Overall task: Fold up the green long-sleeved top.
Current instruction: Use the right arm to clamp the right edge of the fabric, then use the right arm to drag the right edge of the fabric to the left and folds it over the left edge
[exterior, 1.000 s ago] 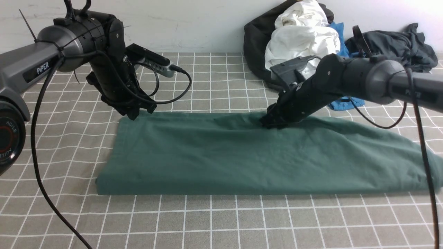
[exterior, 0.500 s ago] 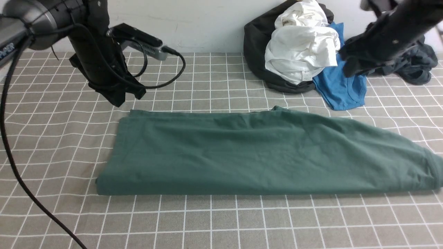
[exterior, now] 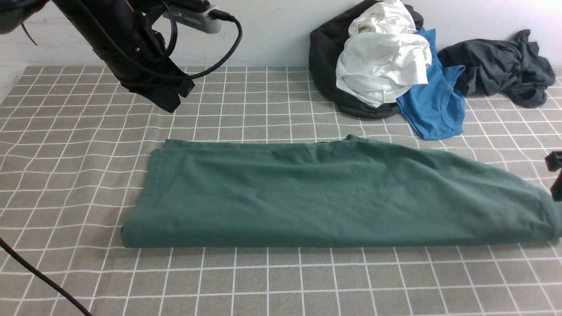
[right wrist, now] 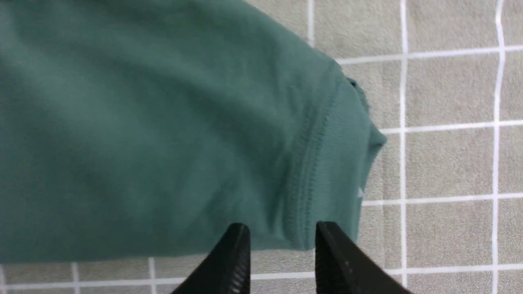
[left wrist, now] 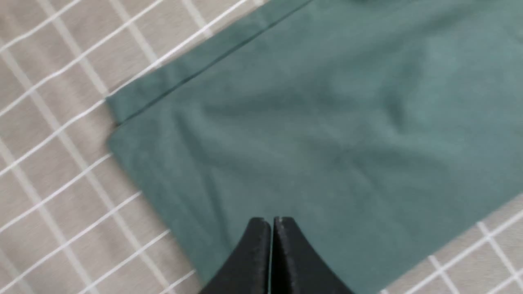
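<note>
No readable text
A small pale label shows on the white cloth [exterior: 383,66], its print too small to make out; no words or numbers legible.

The left arm [exterior: 118,39] reaches in from the upper left of the front frame, slanting down to the right, its end effector [exterior: 173,98] raised and closed. The right end effector [exterior: 557,175] barely enters at the right edge, its tips parted; the rest of that arm is out of frame.
</note>
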